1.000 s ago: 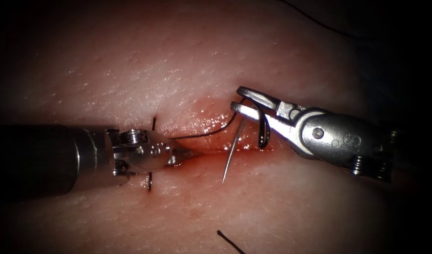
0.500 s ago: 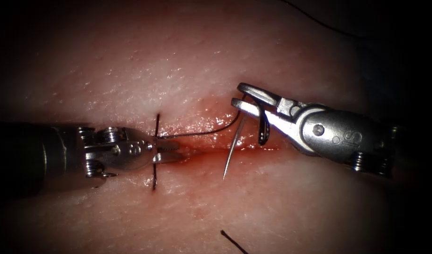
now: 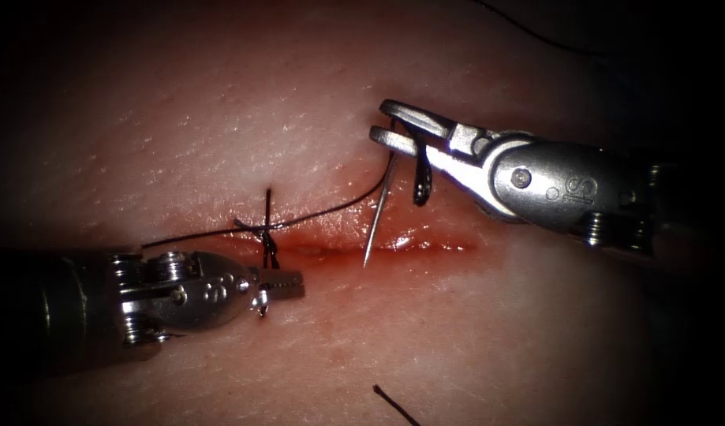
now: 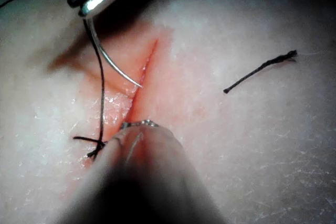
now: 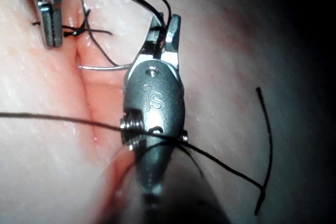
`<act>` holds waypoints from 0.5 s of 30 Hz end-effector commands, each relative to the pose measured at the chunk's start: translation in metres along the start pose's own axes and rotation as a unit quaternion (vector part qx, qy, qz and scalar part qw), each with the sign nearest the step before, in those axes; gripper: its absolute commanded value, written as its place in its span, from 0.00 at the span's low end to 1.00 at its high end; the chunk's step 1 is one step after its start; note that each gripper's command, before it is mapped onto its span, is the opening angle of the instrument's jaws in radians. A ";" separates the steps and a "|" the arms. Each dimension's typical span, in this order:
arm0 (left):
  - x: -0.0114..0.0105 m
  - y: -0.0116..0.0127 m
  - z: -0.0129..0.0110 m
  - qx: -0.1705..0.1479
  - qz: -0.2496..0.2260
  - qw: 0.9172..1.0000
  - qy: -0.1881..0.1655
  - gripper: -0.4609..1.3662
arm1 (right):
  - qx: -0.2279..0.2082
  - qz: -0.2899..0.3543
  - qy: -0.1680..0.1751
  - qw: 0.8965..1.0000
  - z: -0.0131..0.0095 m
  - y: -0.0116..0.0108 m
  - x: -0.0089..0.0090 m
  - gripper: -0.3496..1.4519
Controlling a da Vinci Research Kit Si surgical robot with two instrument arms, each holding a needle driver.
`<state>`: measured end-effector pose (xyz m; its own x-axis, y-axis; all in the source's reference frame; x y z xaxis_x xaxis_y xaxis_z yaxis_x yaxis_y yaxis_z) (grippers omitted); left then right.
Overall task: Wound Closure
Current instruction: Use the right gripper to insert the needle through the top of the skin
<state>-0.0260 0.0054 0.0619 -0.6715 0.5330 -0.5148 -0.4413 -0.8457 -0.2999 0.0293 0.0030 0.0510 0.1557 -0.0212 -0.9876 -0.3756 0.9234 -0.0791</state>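
Your right tool is clamped on the needle near its rear end, above the cut in the endoscope view. The needle hangs free from the jaws; its point comes down to the line of the cut, and it seems to be just over the surface, not in the tissue, but this is hard to judge. The thread runs from the rear of the needle down to the left, to a stitch that crosses the cut, and a thin strand goes further left from it. Your left tool lies just below this stitch with its jaws together, and it holds nothing. In the right wrist view you see the same grip: the right tool has the needle across its jaws, and the left tool rests beside the stitch. A cut end of thread lies apart on the tissue, well below the cut.
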 end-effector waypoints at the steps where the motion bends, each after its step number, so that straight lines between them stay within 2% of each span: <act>1: -0.0001 0.0000 0.0001 -0.002 0.001 1.000 0.001 0.13 | -0.003 -0.005 0.001 1.000 0.0001 0.0002 0.0000 0.00; 8: -0.0011 0.0007 0.0009 0.001 0.008 1.000 0.004 0.11 | 0.009 -0.043 0.005 0.999 0.0012 0.0009 -0.0012 0.00; 15: -0.0012 0.0010 0.0013 -0.001 0.009 1.000 0.006 0.06 | 0.015 -0.075 0.018 0.997 0.0023 0.0010 -0.0018 0.00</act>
<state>-0.0267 0.0039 0.0633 -0.6711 0.5175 -0.5308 -0.4323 -0.8549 -0.2868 0.0310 0.0047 0.0530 0.1721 -0.1822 -0.9681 -0.3121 0.9221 -0.2290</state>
